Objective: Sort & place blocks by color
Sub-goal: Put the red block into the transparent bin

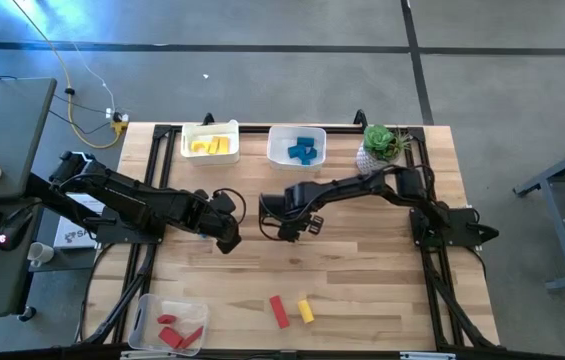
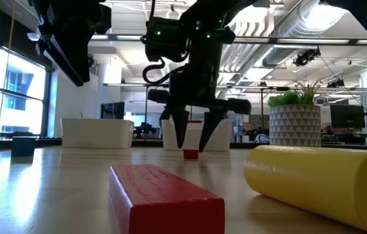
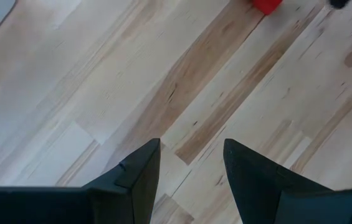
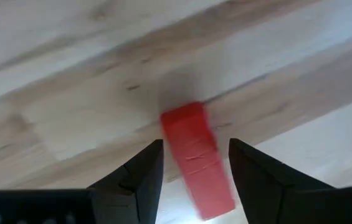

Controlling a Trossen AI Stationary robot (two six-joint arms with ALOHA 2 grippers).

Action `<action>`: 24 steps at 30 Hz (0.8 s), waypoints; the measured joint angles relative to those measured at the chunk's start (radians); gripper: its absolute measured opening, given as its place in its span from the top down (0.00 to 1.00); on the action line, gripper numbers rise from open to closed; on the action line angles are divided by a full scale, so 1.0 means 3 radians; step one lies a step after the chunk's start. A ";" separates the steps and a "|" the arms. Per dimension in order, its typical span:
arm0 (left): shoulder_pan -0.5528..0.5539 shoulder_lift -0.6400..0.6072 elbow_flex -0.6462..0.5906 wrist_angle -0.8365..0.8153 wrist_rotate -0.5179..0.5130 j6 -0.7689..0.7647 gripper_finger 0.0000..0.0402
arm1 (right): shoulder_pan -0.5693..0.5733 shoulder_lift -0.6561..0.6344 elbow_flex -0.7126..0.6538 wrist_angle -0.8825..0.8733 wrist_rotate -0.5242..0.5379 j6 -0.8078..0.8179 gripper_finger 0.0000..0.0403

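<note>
Hovering open right hand [image 4: 191, 165] straddling red block [image 4: 195, 158], block's near end in view, left hand [image 3: 191, 168] open, empty

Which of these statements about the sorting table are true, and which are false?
1. The right claw hangs open over a red block. True.
2. The blue blocks lie in the bin nearest the plant. True.
3. The left claw grips a yellow block. False: it is open and holds nothing, with bare table beneath it.
4. A blue block and a yellow one lie loose near the table's front edge. False: the loose pair is a red bar and a yellow cylinder.
</note>
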 joint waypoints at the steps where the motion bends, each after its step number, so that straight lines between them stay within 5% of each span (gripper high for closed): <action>1: 0.0000 0.0000 0.0000 0.0006 0.0000 0.0001 0.59 | -0.0015 0.0010 0.0000 0.0042 0.0008 0.0001 0.58; 15: 0.0000 0.0000 -0.0001 0.0012 -0.0001 0.0032 0.59 | -0.0148 0.0132 0.0017 0.0087 -0.0080 0.0246 0.59; 24: 0.0003 0.0000 -0.0001 0.0012 -0.0071 0.0095 0.59 | -0.0141 0.0138 0.0013 0.0041 -0.0033 0.0496 0.80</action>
